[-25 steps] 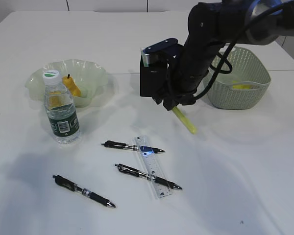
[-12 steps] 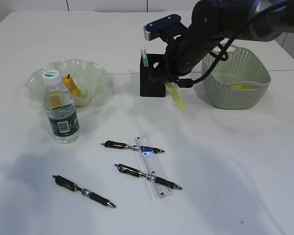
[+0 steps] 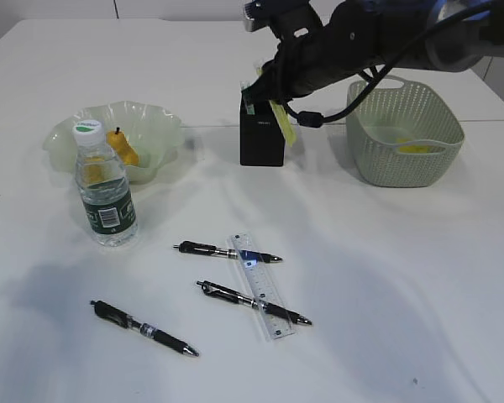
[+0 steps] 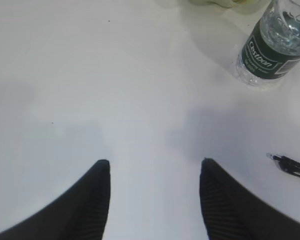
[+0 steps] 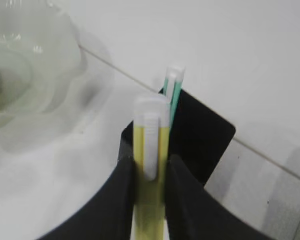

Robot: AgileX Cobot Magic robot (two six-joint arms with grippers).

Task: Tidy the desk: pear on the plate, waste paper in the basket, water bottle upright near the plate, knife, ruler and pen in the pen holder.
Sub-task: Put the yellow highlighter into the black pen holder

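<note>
My right gripper point(image 5: 151, 161) is shut on a yellow knife point(image 5: 151, 135) with a white slider. It holds the knife tilted in front of the black pen holder point(image 5: 200, 135). In the exterior view the knife point(image 3: 281, 122) hangs in front of the pen holder point(image 3: 262, 143), which holds a green-and-white stick point(image 3: 246, 94). The clear ruler point(image 3: 263, 285) lies on the desk point(image 3: 403, 277) across two black pens point(image 3: 227, 251) point(image 3: 252, 303); a third pen point(image 3: 143, 328) lies apart. The pear point(image 3: 123, 149) sits in the plate point(image 3: 164, 126). The water bottle point(image 3: 103, 189) stands upright beside it. My left gripper point(image 4: 155, 162) is open over bare desk.
The sage green basket point(image 3: 412, 159) stands right of the pen holder with yellow waste paper point(image 3: 416, 149) inside. In the left wrist view the water bottle point(image 4: 275, 45) is at the upper right and a pen tip point(image 4: 292, 167) at the right edge.
My right arm has lifted the yellow knife from low in front of the pen holder up and to the left. Nothing else moved.
</note>
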